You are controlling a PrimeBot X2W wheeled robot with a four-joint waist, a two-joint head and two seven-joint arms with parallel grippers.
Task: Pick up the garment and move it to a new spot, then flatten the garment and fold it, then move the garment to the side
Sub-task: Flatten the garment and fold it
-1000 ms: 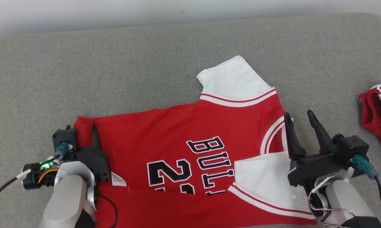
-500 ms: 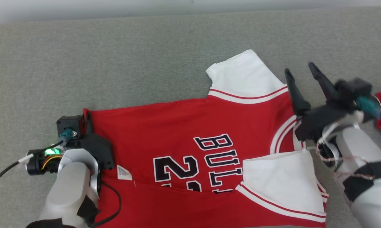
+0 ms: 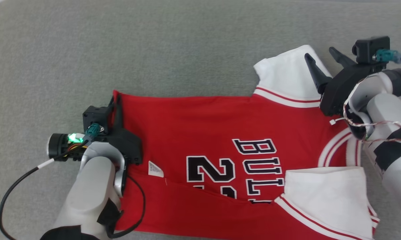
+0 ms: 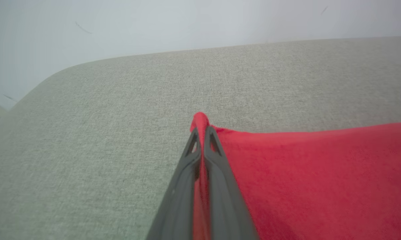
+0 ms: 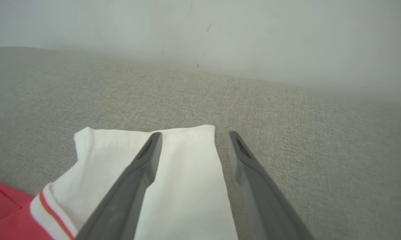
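Left end effector [image 3: 117,100] is pinched shut on a corner of the red jersey [image 3: 220,133], mid-left of frame. It's spread over the grey desk [image 3: 153,50]. Right end effector [image 3: 320,55] hangs wide open over the white sleeve [image 3: 287,73], upper right. My worry: it straddles the sleeve edge, so closing might catch barely any cloth and slip.

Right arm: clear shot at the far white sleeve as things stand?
Probably yes. The right claw is open and straddles the outer edge of the far white sleeve, fabric under one side, grey surface under the other. Nothing lies between claw and sleeve.
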